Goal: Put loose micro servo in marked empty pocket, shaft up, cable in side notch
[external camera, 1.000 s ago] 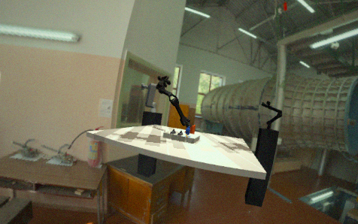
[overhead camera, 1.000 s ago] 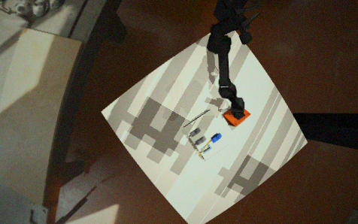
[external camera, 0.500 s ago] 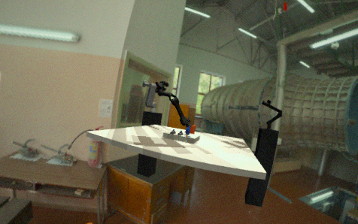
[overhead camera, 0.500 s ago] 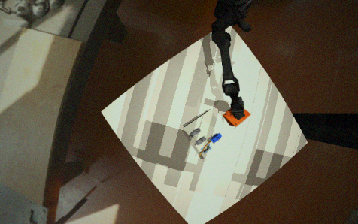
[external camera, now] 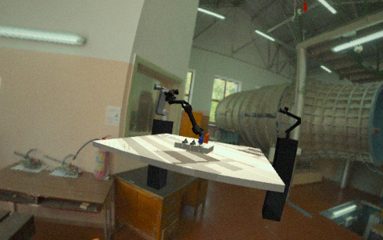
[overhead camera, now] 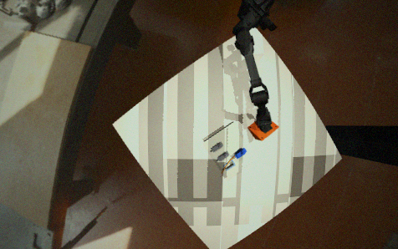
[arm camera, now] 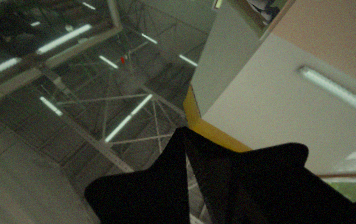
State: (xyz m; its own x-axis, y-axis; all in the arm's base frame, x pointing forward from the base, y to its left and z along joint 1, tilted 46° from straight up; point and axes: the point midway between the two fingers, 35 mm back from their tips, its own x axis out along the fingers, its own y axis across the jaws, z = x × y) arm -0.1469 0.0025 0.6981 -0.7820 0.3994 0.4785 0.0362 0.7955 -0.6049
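Observation:
The loose servo [overhead camera: 241,153] [external camera: 200,139] is blue and lies on the pale deck [external camera: 194,149], on the part toward the arm's base. Its orange cable [overhead camera: 228,163] trails across the deck end. The marked pocket [overhead camera: 232,165] shows as a small bluish outline beside two dark grey servos, partly crossed by the cable; its inside is too small to make out. My gripper [arm camera: 181,131] is shut with nothing between its fingertips. It is raised high and far from the servo, with the wrist view facing the ceiling. The servo's shaft direction cannot be made out.
The arm stands on an orange base plate [overhead camera: 272,128] [external camera: 206,138] near the servo. Two grey servos [overhead camera: 216,146] [overhead camera: 222,156] sit on the deck. A thin dark bar [overhead camera: 218,131] lies along the deck's far side. The white table [overhead camera: 142,138] [external camera: 241,169] carries striped shadows.

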